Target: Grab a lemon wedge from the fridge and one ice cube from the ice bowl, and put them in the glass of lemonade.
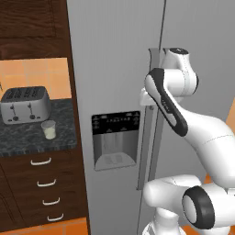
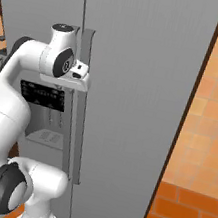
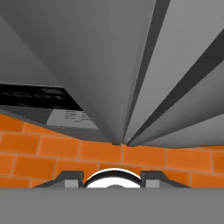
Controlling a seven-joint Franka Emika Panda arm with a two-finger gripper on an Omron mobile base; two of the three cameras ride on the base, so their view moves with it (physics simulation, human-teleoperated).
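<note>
The grey steel fridge (image 1: 114, 55) (image 2: 140, 86) stands with both doors shut, so the lemon wedge is hidden. My gripper (image 1: 146, 97) (image 2: 80, 74) is in front of the long vertical handle (image 1: 148, 147) (image 2: 77, 126) near its top. In the hand view I look down along the door towards the floor. There the gripper (image 3: 109, 180) has its two tips a little apart, and only my own white body shows between them. The glass of lemonade (image 1: 48, 129) stands on the dark counter to the fridge's left. The ice bowl and the ice cube are out of view.
A silver toaster (image 1: 25, 104) sits behind the glass on the granite counter (image 1: 27, 142), above dark wooden drawers (image 1: 43, 183). The black dispenser panel (image 1: 115, 137) (image 2: 44, 97) is set in the left door. Orange tiles cover the wall (image 2: 210, 124) to the fridge's right.
</note>
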